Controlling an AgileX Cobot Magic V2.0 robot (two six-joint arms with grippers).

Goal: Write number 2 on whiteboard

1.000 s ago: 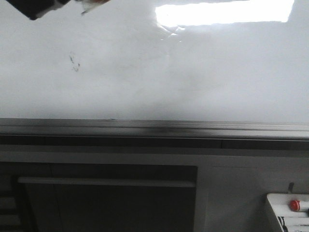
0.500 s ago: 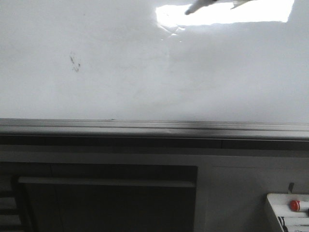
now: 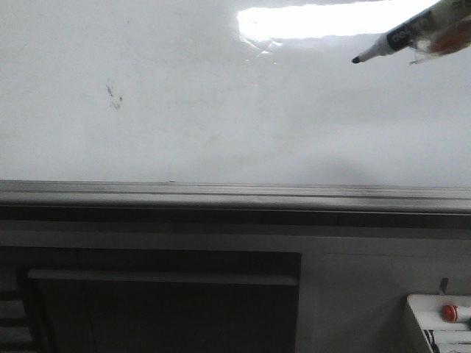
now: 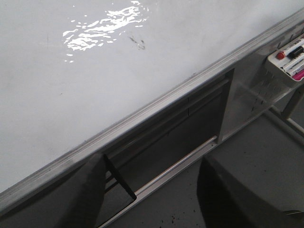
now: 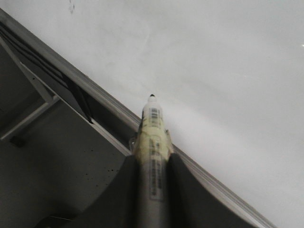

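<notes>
The whiteboard (image 3: 221,118) fills the upper front view, glossy white with a grey metal frame edge (image 3: 235,195) and a bright reflection (image 3: 324,20). No number 2 shows on it; only a small dark smudge (image 3: 113,95). A marker (image 3: 390,40) enters from the upper right, its black tip (image 3: 356,59) pointing left at the board. In the right wrist view my right gripper (image 5: 153,164) is shut on the marker (image 5: 153,142), tip (image 5: 151,96) toward the board. In the left wrist view my left gripper (image 4: 152,190) is open and empty, below the board's frame (image 4: 156,102).
Below the frame is a dark recess with a metal rail (image 3: 162,277). A white tray (image 3: 441,316) with a red-capped item (image 3: 449,312) sits at the lower right; it also shows in the left wrist view (image 4: 289,54).
The marker came down from the top edge into view at the upper right, its tip now lower and further right. A dark shape at the top left a second ago is gone.
</notes>
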